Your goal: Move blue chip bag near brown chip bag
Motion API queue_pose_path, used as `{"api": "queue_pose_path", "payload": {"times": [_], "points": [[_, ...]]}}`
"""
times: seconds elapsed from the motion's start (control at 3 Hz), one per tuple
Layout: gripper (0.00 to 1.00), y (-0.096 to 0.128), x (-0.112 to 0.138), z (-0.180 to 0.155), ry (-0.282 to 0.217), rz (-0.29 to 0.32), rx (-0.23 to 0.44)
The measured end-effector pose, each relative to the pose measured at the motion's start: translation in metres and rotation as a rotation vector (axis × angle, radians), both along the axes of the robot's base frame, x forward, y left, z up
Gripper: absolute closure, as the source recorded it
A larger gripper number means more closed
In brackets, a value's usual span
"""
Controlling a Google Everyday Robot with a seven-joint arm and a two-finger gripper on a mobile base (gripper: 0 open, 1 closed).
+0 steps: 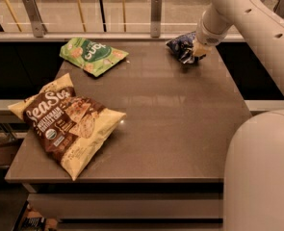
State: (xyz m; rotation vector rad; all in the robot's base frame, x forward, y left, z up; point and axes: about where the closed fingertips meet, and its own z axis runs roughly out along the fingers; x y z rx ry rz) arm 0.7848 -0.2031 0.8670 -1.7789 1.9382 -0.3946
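The blue chip bag (pixel 181 46), small, crumpled and dark navy, lies at the back right of the table (pixel 180 129). My gripper (pixel 196 53) comes down from the white arm at the upper right and sits at the bag's right edge, touching it. The brown chip bag (pixel 64 124), large with a dark brown centre and pale yellow edges, lies flat at the front left of the table, far from the blue bag.
A green chip bag (pixel 93 56) lies at the back left of the table. A railing with metal posts (pixel 155 14) runs behind the back edge. The robot's white body (pixel 262 172) fills the lower right corner.
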Motion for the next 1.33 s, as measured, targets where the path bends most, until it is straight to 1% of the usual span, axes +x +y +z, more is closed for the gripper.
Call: {"api": "queue_pose_path", "payload": {"times": [0.33, 0.67, 1.0, 1.33], "points": [[1.00, 0.000, 0.000, 0.000, 0.000, 0.000, 0.000], [1.00, 0.003, -0.001, 0.008, 0.002, 0.021, 0.014], [1.00, 0.010, -0.010, 0.034, 0.011, 0.058, 0.026], [1.00, 0.010, -0.023, 0.062, 0.005, 0.062, 0.015]]}}
